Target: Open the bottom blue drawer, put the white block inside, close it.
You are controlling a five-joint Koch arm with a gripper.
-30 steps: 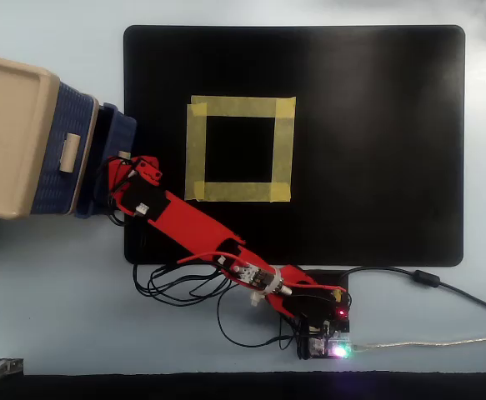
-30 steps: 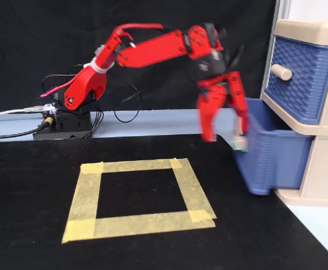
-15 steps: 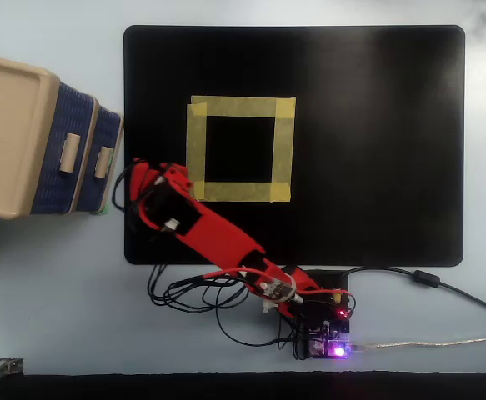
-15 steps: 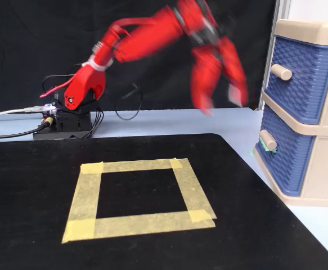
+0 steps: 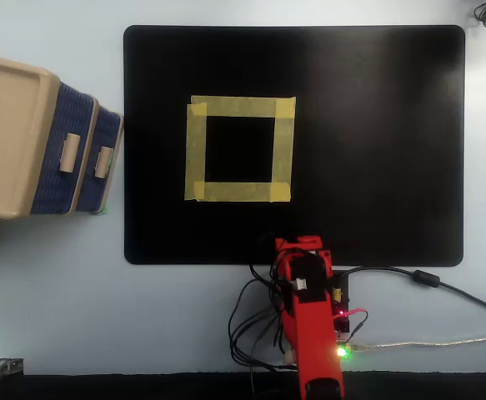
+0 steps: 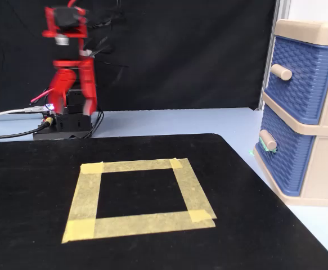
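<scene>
Bottom blue drawer (image 6: pixel 281 164) looks flush shut, white block not visible, so park arm gently over base; gripper (image 6: pixel 77 93) blurred, fingers' state can't tell.

Bottom drawer (image 6: pixel 284 160) pushed shut, out of sight the white block once held. Red arm (image 6: pixel 68 62) swung back from the cabinet (image 5: pixel 13 137), folded upright over its base.

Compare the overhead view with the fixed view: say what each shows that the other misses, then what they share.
Only the overhead view shows the cabinet's flat beige top and the whole black mat. Only the fixed view shows the woven drawer fronts side-on, with the bottom blue drawer shut. Both show the yellow tape square, both drawer handles, and the red arm folded back over its base. The white block shows in neither.
</scene>
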